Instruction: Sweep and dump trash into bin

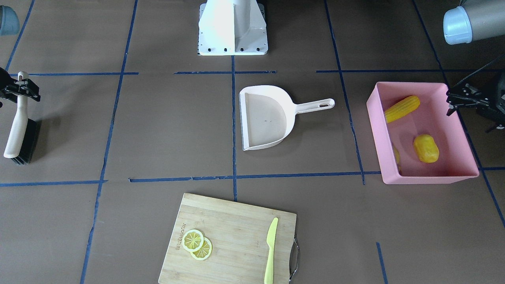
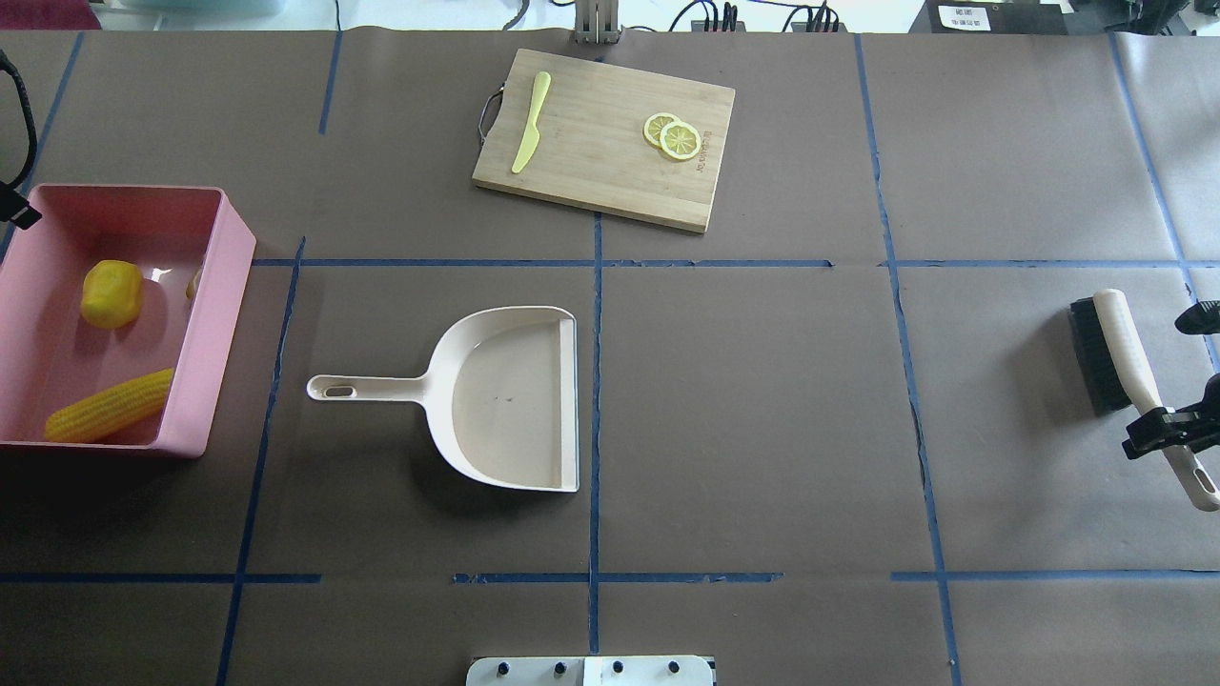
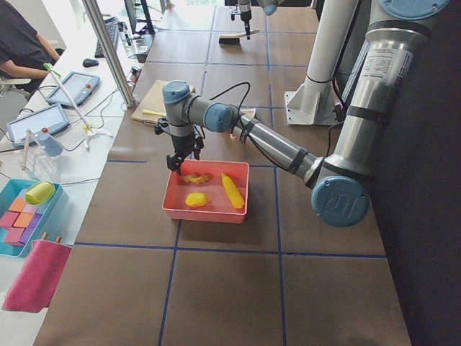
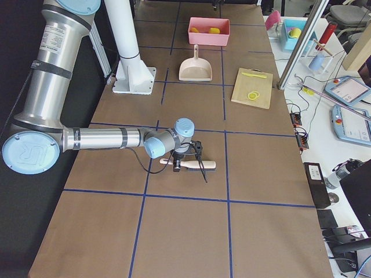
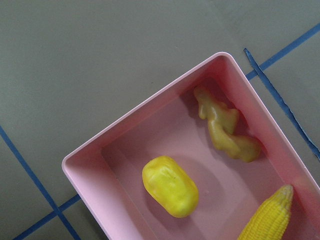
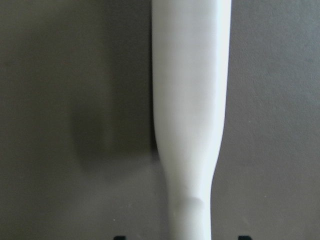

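Sweep complete: all 3 trash pieces, long yellow corn cob (image 1: 402, 108), small yellow oval lump (image 1: 426, 148) and knobbly tan ginger root (image 5: 225, 127), lie in the large pink plastic bin (image 1: 430, 179). The left gripper (image 1: 449, 103) hangs released and empty at the bin's rim. The right gripper (image 1: 20, 87) straddles the white-handled black-bristled brush (image 1: 17, 126), jaws apparently released. The brush lies on the worktop. Likely next: lift straight up, so the handle is not dragged.

A burned-in brand mark is seen on the cutting board (image 1: 232, 240), along its short edge just beside the lemon slices (image 1: 197, 244); its letters are too small to be read. Well apart from the board, "UR" is shown on the blue joint cap (image 4: 30, 152) of each arm (image 4: 98, 139). No other writing can be made out.
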